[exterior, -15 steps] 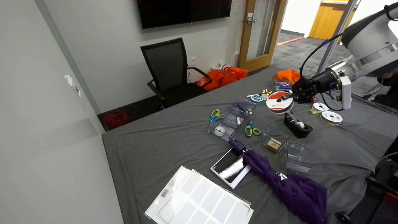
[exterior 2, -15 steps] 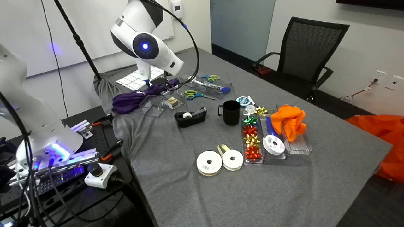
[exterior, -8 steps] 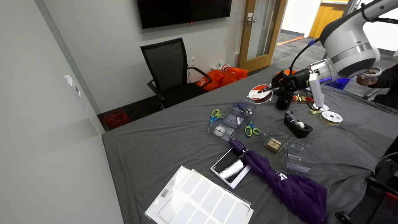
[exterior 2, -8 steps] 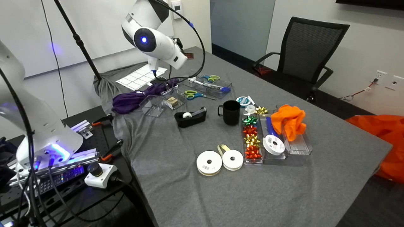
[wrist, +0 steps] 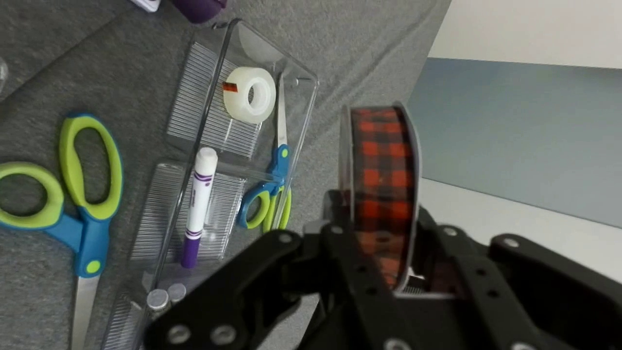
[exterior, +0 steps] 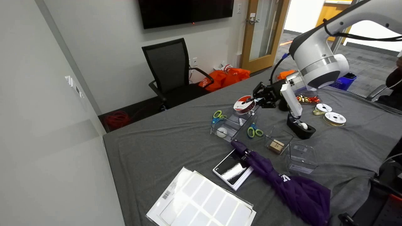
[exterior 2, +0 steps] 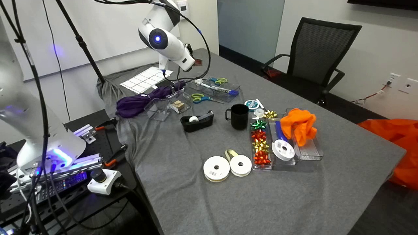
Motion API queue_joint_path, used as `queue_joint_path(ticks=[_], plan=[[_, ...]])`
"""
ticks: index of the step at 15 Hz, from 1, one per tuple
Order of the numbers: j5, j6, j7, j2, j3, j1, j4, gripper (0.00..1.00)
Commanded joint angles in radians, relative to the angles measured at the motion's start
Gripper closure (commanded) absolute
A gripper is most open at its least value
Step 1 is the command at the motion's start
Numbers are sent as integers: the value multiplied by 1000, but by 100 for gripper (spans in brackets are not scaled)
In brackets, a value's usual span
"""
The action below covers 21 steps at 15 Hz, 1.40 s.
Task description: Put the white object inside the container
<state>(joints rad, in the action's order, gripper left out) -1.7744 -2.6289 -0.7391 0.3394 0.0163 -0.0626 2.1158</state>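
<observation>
The white object (exterior: 242, 106) is a ribbon spool with white and red flat sides and red-black plaid ribbon. My gripper (exterior: 255, 98) is shut on it and holds it up in the air tilted, with a flat side facing up, over the far end of a clear divided container (exterior: 226, 127). In the wrist view the plaid spool (wrist: 381, 160) stands between the fingers, right of the clear container (wrist: 300, 133). That container holds a tape roll (wrist: 249, 95), a marker (wrist: 200, 194) and scissors. In an exterior view the spool (exterior 2: 198, 62) shows partly beside the arm; the fingers are mostly hidden.
Two small clear boxes (exterior: 302, 157) (exterior: 284, 133) stand near the purple umbrella (exterior: 270, 169); one holds a wooden block. Loose scissors (exterior: 254, 131), a black tape dispenser (exterior: 300, 127), a black mug (exterior 2: 239, 116) and two plain white spools (exterior 2: 216, 167) (exterior 2: 241, 164) are on the table.
My gripper has carried the spool leftward in an exterior view, from above the far right side to over the clear divided container, and now somewhat lower than half a second ago.
</observation>
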Motion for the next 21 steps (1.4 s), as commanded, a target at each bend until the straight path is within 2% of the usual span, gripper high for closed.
queue_joint_path(ticks=[1, 2, 3, 5, 9, 15, 16, 18, 21], plan=[[0, 0, 0, 0, 1, 1, 0, 70], [0, 0, 0, 0, 4, 3, 0, 70], [0, 0, 0, -1, 5, 5, 0, 93], [-23, -96, 8, 58, -6, -31, -57, 93], [-27, -211, 9, 163, -18, -85, -129, 93], [-40, -257, 31, 292, -16, -139, -232, 93], [-47, -253, 33, 299, -15, -140, -241, 45], [-49, -249, 40, 306, -14, -142, -249, 38], [-36, -239, 56, 296, -12, -137, -243, 16]])
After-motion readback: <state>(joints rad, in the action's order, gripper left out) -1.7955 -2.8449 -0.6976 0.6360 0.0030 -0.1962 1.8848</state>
